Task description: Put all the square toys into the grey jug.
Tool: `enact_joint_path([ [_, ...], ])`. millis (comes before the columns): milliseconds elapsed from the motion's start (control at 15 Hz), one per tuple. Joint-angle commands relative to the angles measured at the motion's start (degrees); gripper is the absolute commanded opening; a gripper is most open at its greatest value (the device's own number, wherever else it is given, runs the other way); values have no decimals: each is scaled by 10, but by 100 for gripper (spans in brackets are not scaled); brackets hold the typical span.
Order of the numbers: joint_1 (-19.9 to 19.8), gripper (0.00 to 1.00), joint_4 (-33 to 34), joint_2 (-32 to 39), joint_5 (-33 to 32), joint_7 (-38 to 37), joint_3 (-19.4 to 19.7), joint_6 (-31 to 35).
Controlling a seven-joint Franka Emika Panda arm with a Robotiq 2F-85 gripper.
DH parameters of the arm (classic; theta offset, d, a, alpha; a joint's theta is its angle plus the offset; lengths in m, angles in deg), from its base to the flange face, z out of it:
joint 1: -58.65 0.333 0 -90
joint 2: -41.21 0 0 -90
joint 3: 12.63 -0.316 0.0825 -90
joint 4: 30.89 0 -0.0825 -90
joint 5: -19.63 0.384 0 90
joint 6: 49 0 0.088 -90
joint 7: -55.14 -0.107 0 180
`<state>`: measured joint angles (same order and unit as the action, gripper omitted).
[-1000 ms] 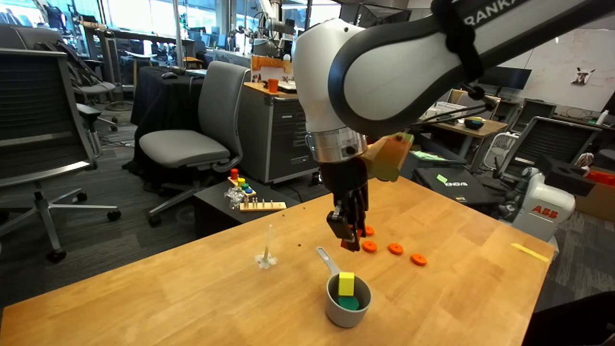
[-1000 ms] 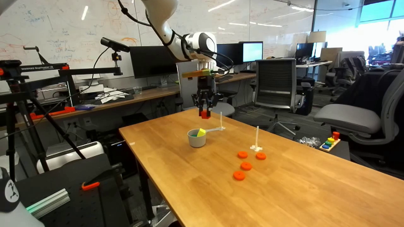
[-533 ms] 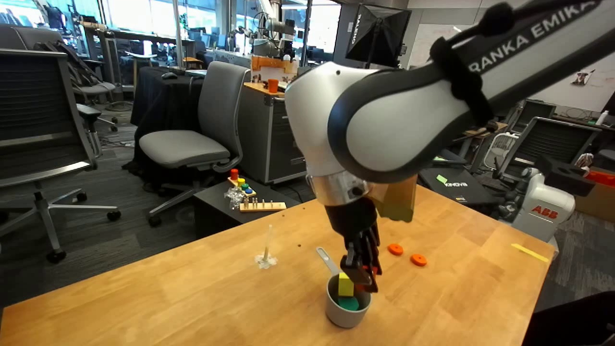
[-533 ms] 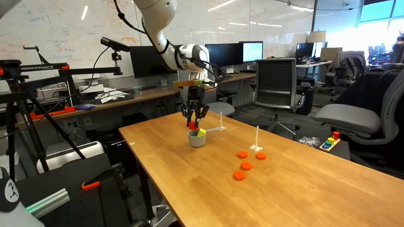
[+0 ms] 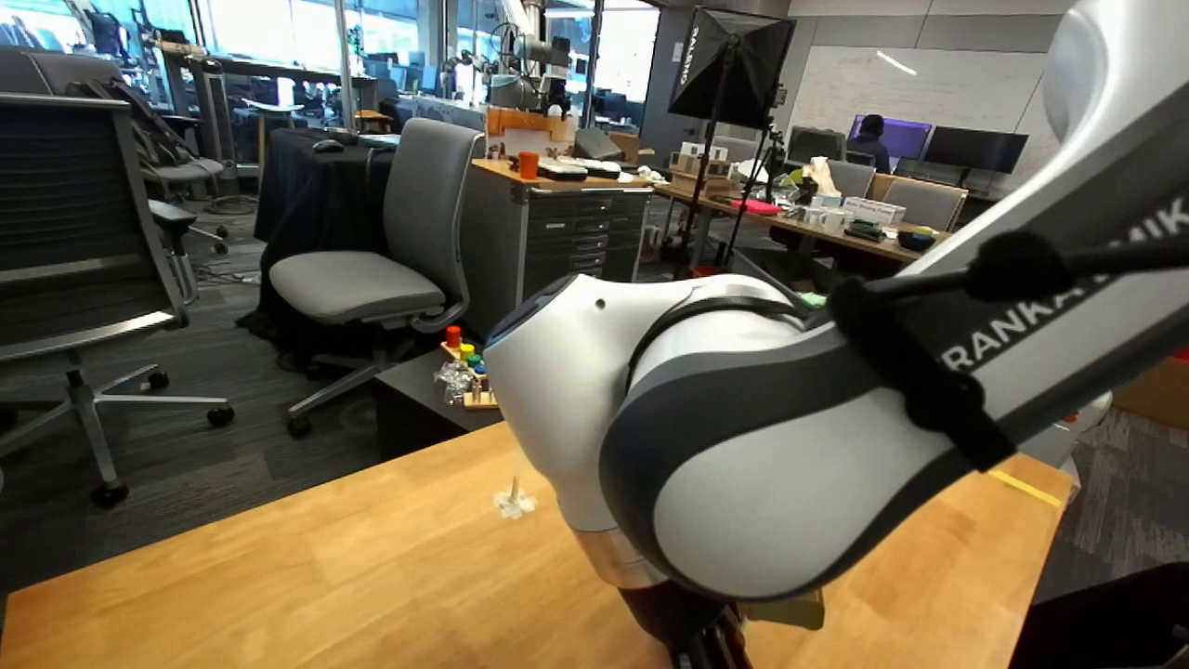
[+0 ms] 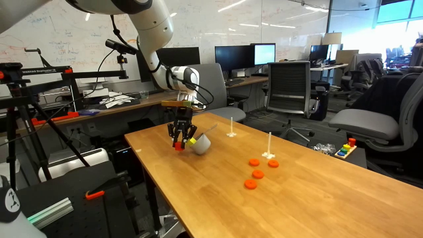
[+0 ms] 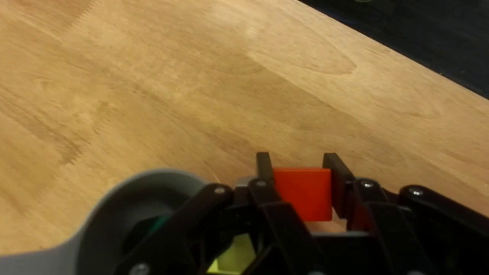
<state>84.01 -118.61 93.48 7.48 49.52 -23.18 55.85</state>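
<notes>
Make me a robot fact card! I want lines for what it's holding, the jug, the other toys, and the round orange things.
Pincer: closed on the red block
Grey jug: tilted, its mouth leaning toward the pincer
Yellow block: poking out at the jug's mouth
Green toy: inside the jug, mostly hidden, shape hard to tell
Orange round pieces: four, lying on the table
Pale sticks: two, upright
Left to do: red block is outside the jug, not yet put in
</notes>
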Motion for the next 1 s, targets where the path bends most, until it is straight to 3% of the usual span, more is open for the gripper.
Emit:
enact_joint_path([
  [0, 2, 13, 4, -6, 7, 1, -3, -4],
  [933, -28, 13, -29, -79, 4, -8, 12, 13],
])
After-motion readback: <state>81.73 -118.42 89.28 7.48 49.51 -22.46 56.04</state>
